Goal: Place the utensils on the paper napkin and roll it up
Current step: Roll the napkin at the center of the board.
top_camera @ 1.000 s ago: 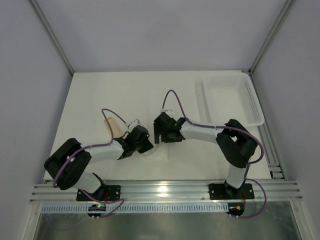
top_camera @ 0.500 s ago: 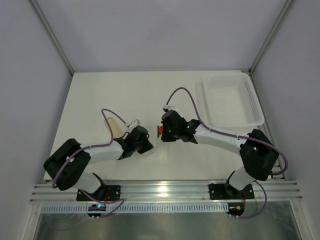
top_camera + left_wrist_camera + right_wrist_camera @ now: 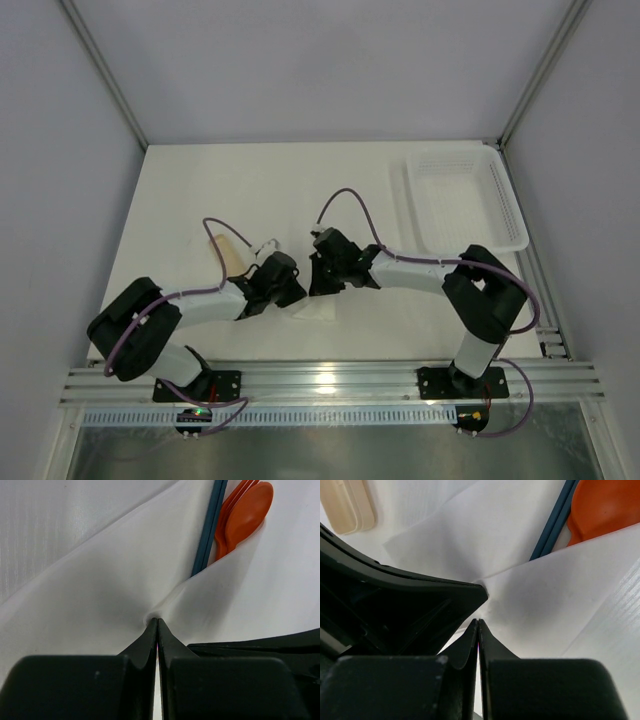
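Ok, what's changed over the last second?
Only the right arm moved: its elbow swung out to the right, then came partway back, the right gripper ending about where it began. A bit of the orange utensils seen beside it midway is hidden again from above. Nothing let go. The left gripper, shut on the paper napkin, the tan tray and the basket stayed put.
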Robot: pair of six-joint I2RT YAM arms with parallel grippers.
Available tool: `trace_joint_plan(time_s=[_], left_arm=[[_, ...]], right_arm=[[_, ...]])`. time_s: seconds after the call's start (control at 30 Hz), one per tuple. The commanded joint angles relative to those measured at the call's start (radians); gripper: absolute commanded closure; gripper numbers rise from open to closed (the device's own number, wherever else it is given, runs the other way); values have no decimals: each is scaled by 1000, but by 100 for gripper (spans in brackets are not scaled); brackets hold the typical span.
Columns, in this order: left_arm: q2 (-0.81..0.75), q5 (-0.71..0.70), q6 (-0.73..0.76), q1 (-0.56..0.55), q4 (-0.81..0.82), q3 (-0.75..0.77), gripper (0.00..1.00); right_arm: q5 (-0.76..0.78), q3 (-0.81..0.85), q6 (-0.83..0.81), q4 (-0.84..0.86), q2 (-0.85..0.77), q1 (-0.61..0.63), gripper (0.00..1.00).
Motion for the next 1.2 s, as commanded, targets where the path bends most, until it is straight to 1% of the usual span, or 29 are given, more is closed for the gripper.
trace_joint_plan(time_s=[0.0,0.23,0.37,0.53,0.83,0.97,1.17], left_arm=[[-14,-25,-1,-10,-42,-11,100],[-18,-30,1,-12,-45,-6,100],[-21,-34,2,-12,-70,2,100],[-27,-37,5,-12,-70,3,100],[-29,-45,10,-18,-85,15,100],[-29,-47,11,-19,-87,18,100],[-21,-47,8,-21,-87,18,100]], right_arm=[[-21,16,-6,49,18,5,96],[2,14,-23,43,34,5,96],[-12,3,-26,46,37,5,96],[-30,-30,-44,81,0,5,96],[-36,-21,-55,81,37,5,96],[-33,-23,-55,82,40,5,96],[-70,-49,-56,104,22,8,96]])
